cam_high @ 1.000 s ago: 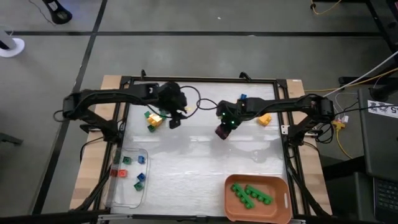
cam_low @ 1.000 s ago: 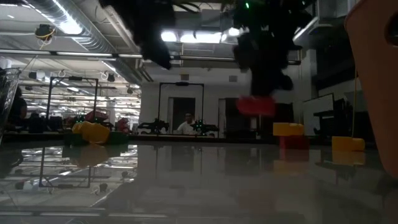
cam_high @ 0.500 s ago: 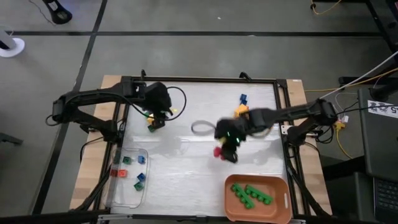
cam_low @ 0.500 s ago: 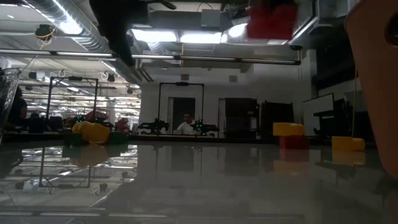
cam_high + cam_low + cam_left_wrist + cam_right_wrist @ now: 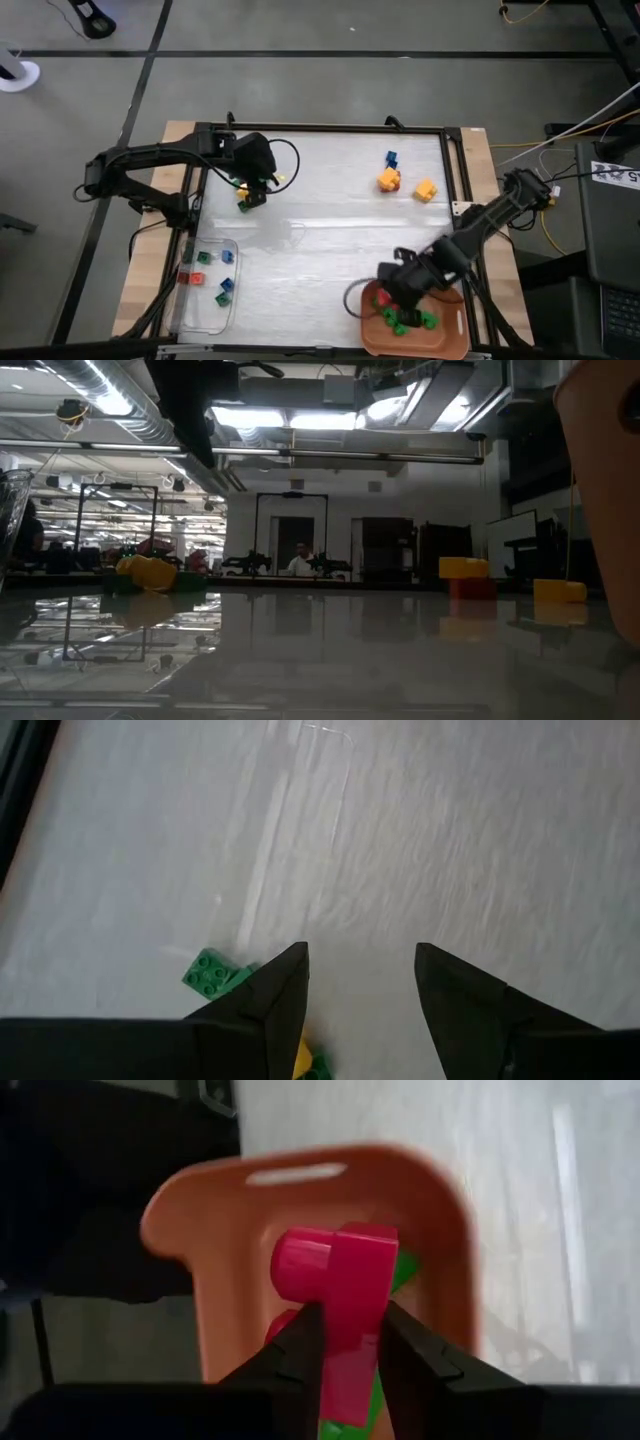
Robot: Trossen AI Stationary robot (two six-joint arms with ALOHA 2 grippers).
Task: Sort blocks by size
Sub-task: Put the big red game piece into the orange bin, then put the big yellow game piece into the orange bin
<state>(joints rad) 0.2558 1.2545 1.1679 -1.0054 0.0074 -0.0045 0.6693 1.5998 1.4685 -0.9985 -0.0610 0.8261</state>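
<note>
Above the pale worktop (image 5: 320,260), right pincer (image 5: 347,1342) clamped a light, rigid red studded plastic brick (image 5: 345,1295) by its flat sides over the orange plastic tray (image 5: 220,1220), left pincer (image 5: 360,982) agape.

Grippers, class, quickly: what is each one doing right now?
Left gripper: open, holding nothing, above the green block.
Right gripper: fingers shut on a red block, over the orange tray.

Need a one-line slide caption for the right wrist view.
Right gripper holds a red brick above the orange tray, green bricks beneath.
</note>
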